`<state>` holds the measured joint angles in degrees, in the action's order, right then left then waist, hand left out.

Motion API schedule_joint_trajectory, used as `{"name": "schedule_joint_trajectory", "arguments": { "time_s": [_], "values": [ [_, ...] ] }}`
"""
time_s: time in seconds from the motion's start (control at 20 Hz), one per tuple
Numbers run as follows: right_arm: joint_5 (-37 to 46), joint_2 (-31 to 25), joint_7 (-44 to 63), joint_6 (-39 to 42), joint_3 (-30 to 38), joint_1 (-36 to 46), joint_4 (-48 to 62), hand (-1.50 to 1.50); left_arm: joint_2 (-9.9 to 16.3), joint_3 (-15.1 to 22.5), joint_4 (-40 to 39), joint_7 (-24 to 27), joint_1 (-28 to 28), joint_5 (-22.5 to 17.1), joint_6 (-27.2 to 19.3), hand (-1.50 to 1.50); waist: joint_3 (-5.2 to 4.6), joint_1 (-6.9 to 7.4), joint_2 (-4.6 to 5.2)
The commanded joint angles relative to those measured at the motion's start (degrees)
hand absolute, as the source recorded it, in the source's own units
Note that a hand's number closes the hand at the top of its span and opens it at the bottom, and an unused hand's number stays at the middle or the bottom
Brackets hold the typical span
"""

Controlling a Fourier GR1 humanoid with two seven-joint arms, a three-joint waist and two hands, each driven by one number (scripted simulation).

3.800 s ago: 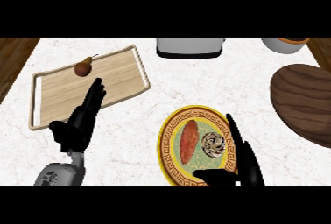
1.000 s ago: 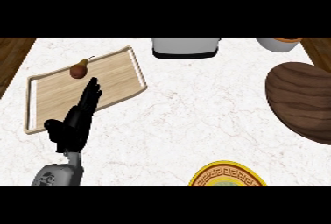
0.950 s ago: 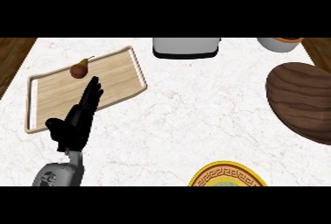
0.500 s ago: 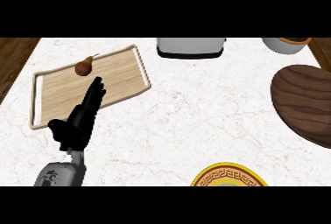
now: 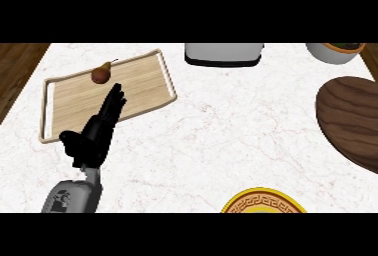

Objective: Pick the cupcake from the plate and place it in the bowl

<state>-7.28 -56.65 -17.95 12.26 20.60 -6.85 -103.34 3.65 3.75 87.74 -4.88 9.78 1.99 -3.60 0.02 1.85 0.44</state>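
Note:
Only the top rim of the yellow patterned plate (image 5: 264, 202) shows at the lower edge of the head view; the cupcake is out of sight. The dark wooden bowl (image 5: 354, 120) lies at the right edge, partly cut off. My left hand (image 5: 96, 134) rests open at the lower left, fingers straight and pointing up over the middle of the wooden tray. My right hand is nowhere in the view.
A light wooden tray (image 5: 111, 92) at the upper left carries a brown pear (image 5: 102, 73). A grey toaster-like appliance (image 5: 224, 53) stands at the back middle, and a white pot (image 5: 338, 51) at the back right. Dark wood floor shows past the counter's left edge.
The view has shifted a little: everything slid slightly right in the picture. The left hand keeps its pose. Since 3.8 s ago the plate has slid almost out of view and the right hand has left it.

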Motion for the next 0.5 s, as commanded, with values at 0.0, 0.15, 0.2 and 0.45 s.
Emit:
{"name": "schedule_joint_trajectory", "arguments": {
  "time_s": [0.0, 0.15, 0.2, 0.45],
  "values": [
    [9.1, 0.9, -0.4, -4.2, -8.6, 10.6, 10.6, 1.5, 0.7, -0.3, 0.5, -1.9, 1.8, -0.2, 0.8, 0.0, 0.02, 0.62, 0.11],
    [13.0, 4.3, -3.1, -5.1, -12.5, 17.2, 19.6, 1.5, -2.7, 1.5, -1.7, 0.2, 1.6, 2.3, -2.5, 0.0, 0.02, 0.08, 0.05],
    [15.5, 5.8, -6.0, -6.1, -13.6, 17.9, 23.7, 1.5, -1.5, 1.6, -1.4, 0.6, 0.4, 2.4, -1.3, 0.0, 0.04, 0.14, 0.05],
    [22.0, 8.5, -17.5, -8.8, -14.7, 25.8, 43.9, 1.5, -1.8, 0.6, -1.5, 1.8, 0.2, 1.3, -1.1, 0.0, 0.08, 0.17, 0.13]
  ]
}}
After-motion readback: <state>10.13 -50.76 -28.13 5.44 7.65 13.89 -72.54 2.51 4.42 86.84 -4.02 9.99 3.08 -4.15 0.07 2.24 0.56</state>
